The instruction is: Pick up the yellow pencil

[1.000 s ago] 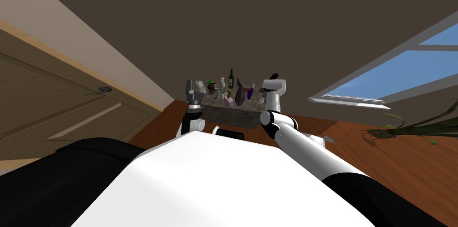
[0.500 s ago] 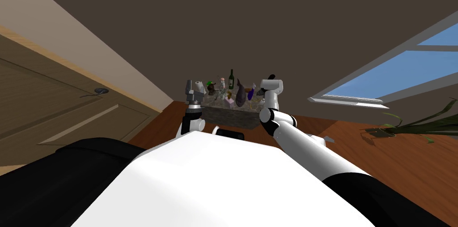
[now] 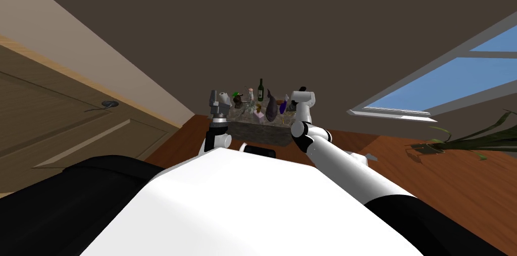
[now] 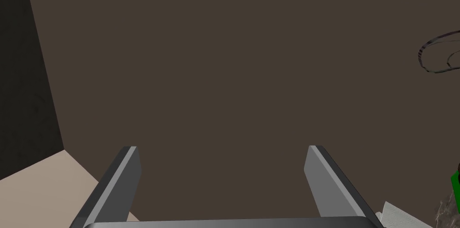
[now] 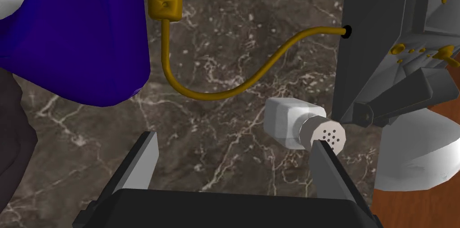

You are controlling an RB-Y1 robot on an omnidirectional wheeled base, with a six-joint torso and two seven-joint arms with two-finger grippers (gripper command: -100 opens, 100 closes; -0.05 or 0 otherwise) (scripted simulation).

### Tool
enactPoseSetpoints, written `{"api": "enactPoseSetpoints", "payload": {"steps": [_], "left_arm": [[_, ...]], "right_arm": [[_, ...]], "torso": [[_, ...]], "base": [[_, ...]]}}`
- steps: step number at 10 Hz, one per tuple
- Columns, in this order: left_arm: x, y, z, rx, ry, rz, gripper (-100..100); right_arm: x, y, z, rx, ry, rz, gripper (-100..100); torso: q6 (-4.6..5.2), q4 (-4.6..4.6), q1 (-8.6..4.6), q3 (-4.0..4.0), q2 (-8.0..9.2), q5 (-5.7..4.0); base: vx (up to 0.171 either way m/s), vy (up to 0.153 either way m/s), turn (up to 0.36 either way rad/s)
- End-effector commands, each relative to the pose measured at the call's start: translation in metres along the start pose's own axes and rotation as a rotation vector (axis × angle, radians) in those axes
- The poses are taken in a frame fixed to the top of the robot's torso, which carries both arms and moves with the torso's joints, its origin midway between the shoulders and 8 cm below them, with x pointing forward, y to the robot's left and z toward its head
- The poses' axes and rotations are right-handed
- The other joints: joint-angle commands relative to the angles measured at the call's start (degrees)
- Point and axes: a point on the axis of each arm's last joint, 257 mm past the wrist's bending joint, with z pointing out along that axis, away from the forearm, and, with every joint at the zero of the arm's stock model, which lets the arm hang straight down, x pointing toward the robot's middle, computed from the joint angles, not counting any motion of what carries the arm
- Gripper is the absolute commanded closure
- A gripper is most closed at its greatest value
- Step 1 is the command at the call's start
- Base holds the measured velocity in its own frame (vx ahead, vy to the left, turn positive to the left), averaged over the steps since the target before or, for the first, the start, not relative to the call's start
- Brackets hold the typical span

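Right wrist cam: right end effector (image 5: 233, 142) spread over marble surface (image 5: 67, 149), white shaker (image 5: 292, 124) just beside one finger, yellow cable (image 5: 224, 94) beyond. Head cam adds green bottle (image 3: 260, 89) and far clutter; yellow pencil too small to pick out. Left end effector (image 4: 222, 149) spread. Right arm has edged left.

Blue object (image 5: 76, 27) cut off at edge; tabletop items (image 3: 255, 106) too small.

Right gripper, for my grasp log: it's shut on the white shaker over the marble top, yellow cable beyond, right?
Not shut: the right wrist view shows the right gripper open over the marble top, the white shaker lying loose by one finger, the yellow cable beyond.
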Motion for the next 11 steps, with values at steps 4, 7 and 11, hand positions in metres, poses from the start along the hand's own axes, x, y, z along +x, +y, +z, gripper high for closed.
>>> {"api": "enactPoseSetpoints", "payload": {"steps": [4,7,11], "left_arm": [[0.0,0.0,0.0,0.0,0.0,0.0,0],[0.0,0.0,0.0,0.0,0.0,0.0,0],[0.0,0.0,0.0,0.0,0.0,0.0,0]], "right_arm": [[-0.049,-0.045,0.01,0.089,-0.191,0.032,-100],[-0.088,-0.085,0.014,0.153,-0.327,0.033,-100],[-0.115,-0.117,0.014,0.196,-0.413,0.02,-100]], "torso": [[0.01,-0.03,-0.09,-0.06,-0.1,-0.02],[0.01,-0.01,-0.11,-0.02,-0.03,-0.03],[0.02,-0.04,-0.17,-0.1,-0.17,-0.04]], "base": [[0.051,-0.01,-0.018],[0.049,-0.025,-0.013],[0.069,-0.034,-0.003]]}}
